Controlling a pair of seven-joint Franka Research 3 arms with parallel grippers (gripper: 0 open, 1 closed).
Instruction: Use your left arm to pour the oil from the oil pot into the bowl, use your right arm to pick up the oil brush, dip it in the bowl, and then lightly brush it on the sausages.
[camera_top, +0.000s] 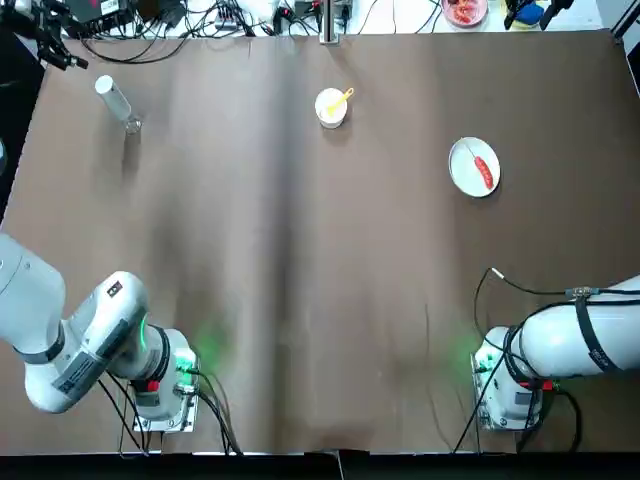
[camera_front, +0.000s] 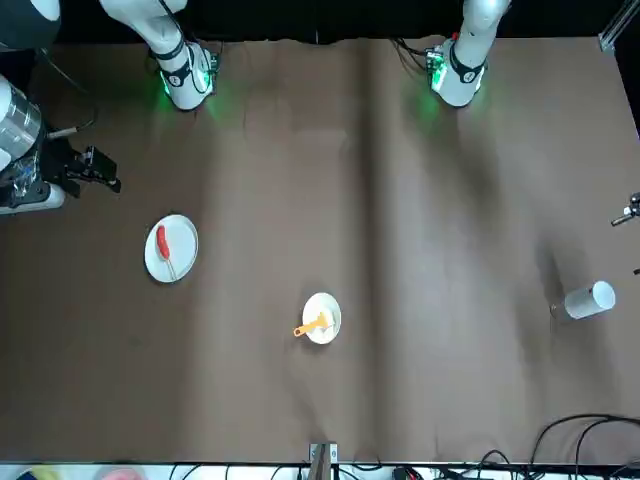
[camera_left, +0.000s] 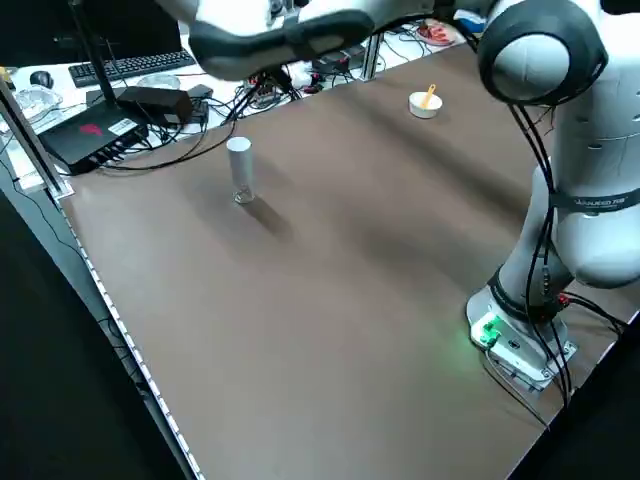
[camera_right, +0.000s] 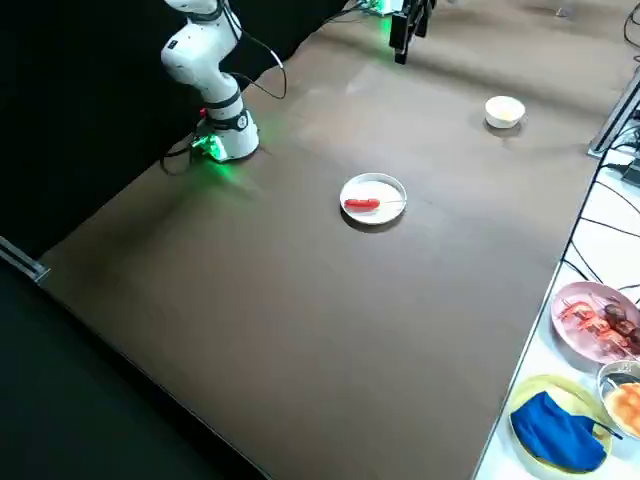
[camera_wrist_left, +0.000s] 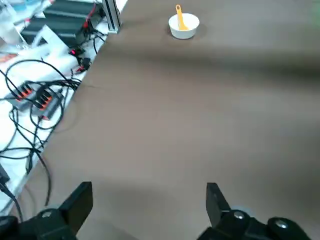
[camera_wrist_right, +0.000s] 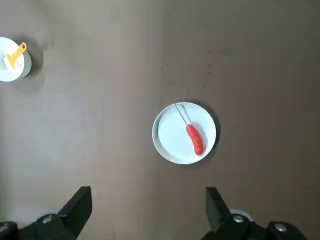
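Both arms reach out away from their bases, elbows bent, well clear of everything on the tabletop (camera_top: 300, 300). The left gripper (camera_wrist_left: 149, 210) hangs high over bare brown surface with its fingers spread wide and nothing between them. The right gripper (camera_wrist_right: 149, 212) (also released, fingers wide apart) looks straight down from above the plate (camera_wrist_right: 172, 145), on which the sausage (camera_wrist_right: 195, 138) lies with a thin skewer. The bowl (camera_top: 331, 108) sits near the far middle edge, the oil brush (camera_top: 341, 99) resting in it with its yellow handle poking over the rim. The oil pot (camera_top: 116, 100) stands upright at the far left, well apart from the bowl.
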